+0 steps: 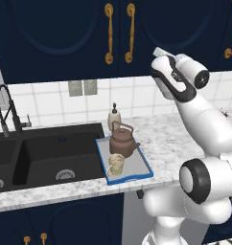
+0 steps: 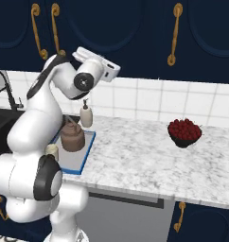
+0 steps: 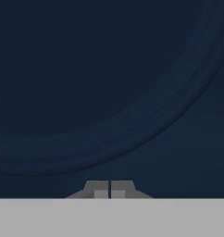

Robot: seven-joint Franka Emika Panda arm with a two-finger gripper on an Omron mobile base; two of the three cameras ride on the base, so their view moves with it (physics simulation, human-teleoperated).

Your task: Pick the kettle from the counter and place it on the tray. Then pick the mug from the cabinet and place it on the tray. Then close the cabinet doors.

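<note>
Nearly finished, by the look of it. Kettle [image 1: 123, 140] standing on the blue-rimmed tray [image 1: 145, 166] on the counter [image 1: 166, 139], mug [image 1: 116, 164] just in front of it on the same tray (soap bottle behind, off the tray). Cabinet doors [image 1: 79, 33] looking closed, gold handles side by side, no shelf interior showing. Pincer [image 3: 109, 190] pressed together, clamped on nothing, right up against a door's oval moulding. Left, probably, only to confirm the doors fully shut and draw the arm away.
</note>
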